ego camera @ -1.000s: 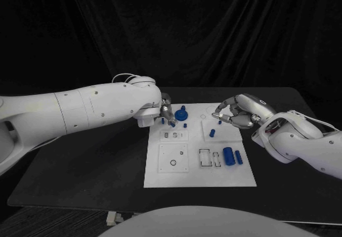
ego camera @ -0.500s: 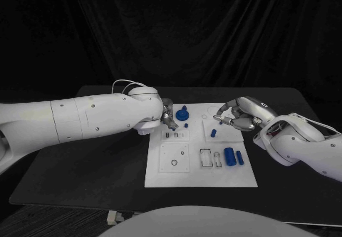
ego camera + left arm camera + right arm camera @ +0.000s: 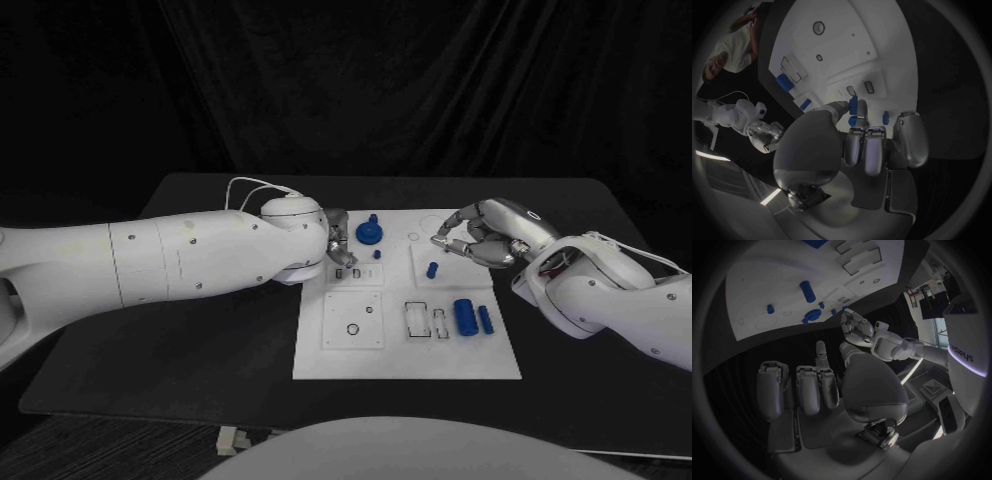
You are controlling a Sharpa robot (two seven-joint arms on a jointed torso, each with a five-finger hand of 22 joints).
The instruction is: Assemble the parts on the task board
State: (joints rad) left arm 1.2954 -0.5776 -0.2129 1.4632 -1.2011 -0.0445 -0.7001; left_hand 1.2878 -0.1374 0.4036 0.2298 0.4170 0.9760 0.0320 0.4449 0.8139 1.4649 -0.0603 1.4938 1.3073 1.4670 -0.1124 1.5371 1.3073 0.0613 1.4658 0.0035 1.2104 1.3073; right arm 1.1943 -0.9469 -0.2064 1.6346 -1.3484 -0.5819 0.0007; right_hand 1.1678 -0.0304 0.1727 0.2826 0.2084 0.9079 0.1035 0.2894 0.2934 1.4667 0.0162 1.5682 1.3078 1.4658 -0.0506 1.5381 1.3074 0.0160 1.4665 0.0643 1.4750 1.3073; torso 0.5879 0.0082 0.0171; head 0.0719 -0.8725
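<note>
Working at the far-left corner of the task board point(image 3: 404, 355), the left hand point(image 3: 338, 240) reaches among the blue parts point(image 3: 368, 234) standing there, probably to seat one; whether it grips anything cannot be told. The right hand point(image 3: 476, 235) hovers over the board's far-right corner, fingers curled, seemingly empty. Two loose cylinders point(image 3: 470, 315) lie near the right edge, centred on the tabletop point(image 3: 173, 370).

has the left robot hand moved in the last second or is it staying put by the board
Yes. The left robot hand has crept slightly toward the robot along the task board, from beside the round blue part.
</note>
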